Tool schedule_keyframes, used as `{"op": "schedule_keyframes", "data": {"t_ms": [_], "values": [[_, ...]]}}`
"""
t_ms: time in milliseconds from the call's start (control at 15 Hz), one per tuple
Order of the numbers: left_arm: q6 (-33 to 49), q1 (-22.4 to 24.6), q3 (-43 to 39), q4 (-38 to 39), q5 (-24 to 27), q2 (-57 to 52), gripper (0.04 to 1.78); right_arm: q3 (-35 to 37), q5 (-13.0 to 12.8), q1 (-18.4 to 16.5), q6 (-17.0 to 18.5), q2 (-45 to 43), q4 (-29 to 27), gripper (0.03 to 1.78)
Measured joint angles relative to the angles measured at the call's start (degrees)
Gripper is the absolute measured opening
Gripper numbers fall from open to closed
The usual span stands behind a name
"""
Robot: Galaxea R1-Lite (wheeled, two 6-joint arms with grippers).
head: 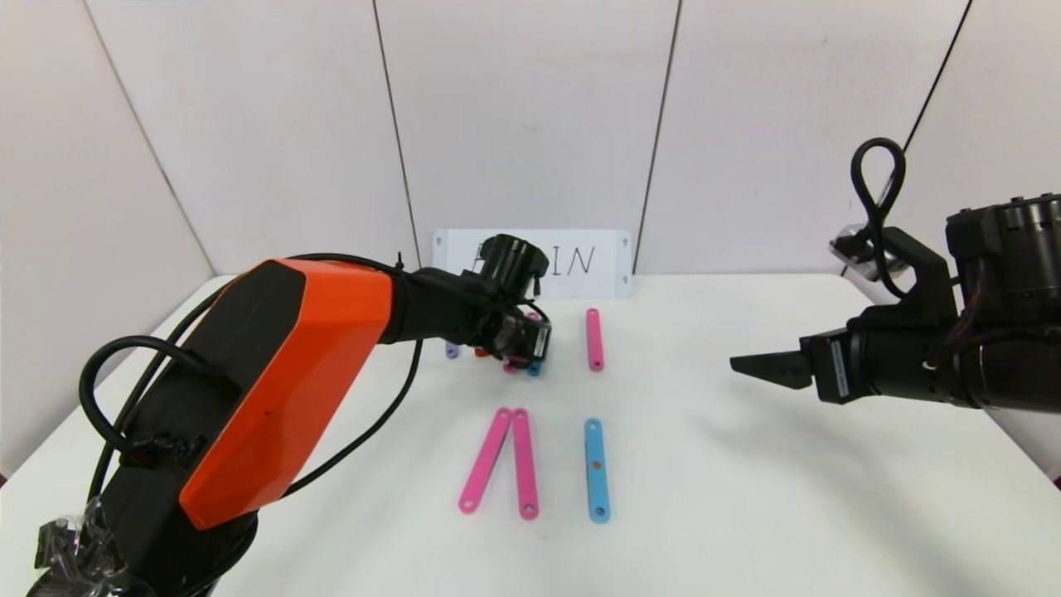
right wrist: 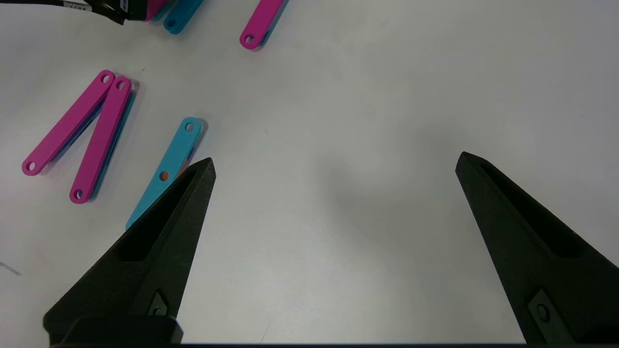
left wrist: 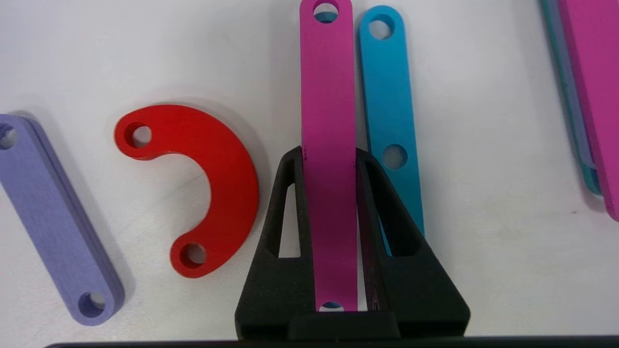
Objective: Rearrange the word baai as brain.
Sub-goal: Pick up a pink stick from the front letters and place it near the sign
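Starting nearest the robot: two pink bars [head: 500, 460] lie on the white surface [head: 746, 497] meeting at their far ends like an upside-down V, with a blue bar [head: 597, 469] just right of them. Over on the right, the right gripper [right wrist: 333, 166] hangs above bare surface with its fingers spread wide, nothing in them. Farther back, the left gripper [left wrist: 329, 154] is clamped on a pink bar [left wrist: 328, 96], a blue bar [left wrist: 389, 106] right beside it, a red half-ring [left wrist: 213, 179] and purple bar [left wrist: 53, 217] nearby. Another pink bar [head: 594, 338] sits apart. At the very back stands a word card [head: 580, 261].
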State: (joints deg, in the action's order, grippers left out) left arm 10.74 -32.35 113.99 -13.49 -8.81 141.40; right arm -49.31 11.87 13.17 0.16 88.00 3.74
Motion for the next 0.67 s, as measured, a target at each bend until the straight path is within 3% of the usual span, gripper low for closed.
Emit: {"op": "schedule_keyframes", "data": {"t_ms": [667], "values": [[0.4, -3.2, 0.2, 2.5, 0.4, 0.2, 0.3, -0.1, 0.0, -0.1, 0.0, -0.3, 0.0, 1.74]]}}
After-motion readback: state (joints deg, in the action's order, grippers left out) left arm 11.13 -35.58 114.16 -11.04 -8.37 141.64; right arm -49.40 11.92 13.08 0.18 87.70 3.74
